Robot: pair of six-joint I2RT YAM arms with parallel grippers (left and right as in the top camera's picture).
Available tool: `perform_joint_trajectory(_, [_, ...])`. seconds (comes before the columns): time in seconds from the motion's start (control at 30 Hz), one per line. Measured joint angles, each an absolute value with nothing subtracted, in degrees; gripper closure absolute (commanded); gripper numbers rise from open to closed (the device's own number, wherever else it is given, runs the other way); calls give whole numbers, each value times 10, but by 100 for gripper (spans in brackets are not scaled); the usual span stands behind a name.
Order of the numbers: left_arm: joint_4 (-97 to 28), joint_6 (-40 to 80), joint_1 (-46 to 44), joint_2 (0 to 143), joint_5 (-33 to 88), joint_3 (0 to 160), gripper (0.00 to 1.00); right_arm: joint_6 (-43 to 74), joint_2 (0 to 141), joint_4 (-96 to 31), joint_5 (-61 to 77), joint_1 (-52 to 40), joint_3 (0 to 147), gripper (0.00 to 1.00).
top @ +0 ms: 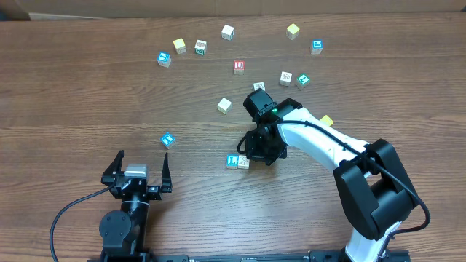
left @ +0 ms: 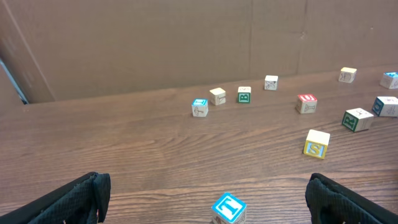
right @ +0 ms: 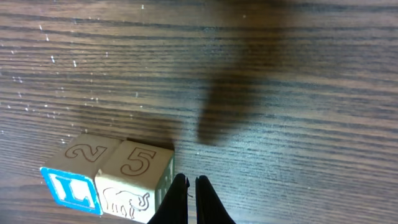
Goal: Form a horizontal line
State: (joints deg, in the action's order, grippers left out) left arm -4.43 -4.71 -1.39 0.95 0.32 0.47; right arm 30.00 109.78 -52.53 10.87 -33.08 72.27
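Note:
The horizontal line stands as two touching cubes: a blue "L" cube (top: pixel 232 161) (right: pixel 70 184) on the left and a tan cube (top: pixel 244 161) (right: pixel 134 177) with a "5" and an elephant on the right. My right gripper (top: pixel 255 154) (right: pixel 191 194) is shut and empty, its fingertips right beside the tan cube's right side. My left gripper (top: pixel 143 166) (left: pixel 205 190) stands wide open near the table's front edge. A blue "T" cube (top: pixel 168 140) (left: pixel 229 208) sits just ahead of it, between the lines of its fingers.
Several loose cubes lie scattered across the far half of the table, among them a red cube (top: pixel 239 66), a yellow cube (top: pixel 224 105), a green cube (top: pixel 303 80) and a blue cube (top: pixel 164 59). One yellow cube (top: pixel 326 121) peeks out behind the right arm.

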Motion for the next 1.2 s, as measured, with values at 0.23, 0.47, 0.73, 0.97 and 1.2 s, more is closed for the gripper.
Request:
perform_joint_trajectory(0.23, [-44,-47,-14,10,3,5,0,300,1098,-518,109,-331,715,96])
perform_joint_trajectory(0.47, [-44,-47,-14,10,3,5,0,288,1098,-504,114,-331,715,96])
perform_joint_trajectory(0.73, [-44,-47,-14,10,3,5,0,282,1098,-500,116,-331,715,96])
perform_joint_trajectory(0.97, [-44,-47,-14,10,3,5,1,280,1098,-498,118,-331,715,96])
perform_joint_trajectory(1.2, [-44,-47,-14,10,3,5,0,275,1098,-491,118,-331,715,96])
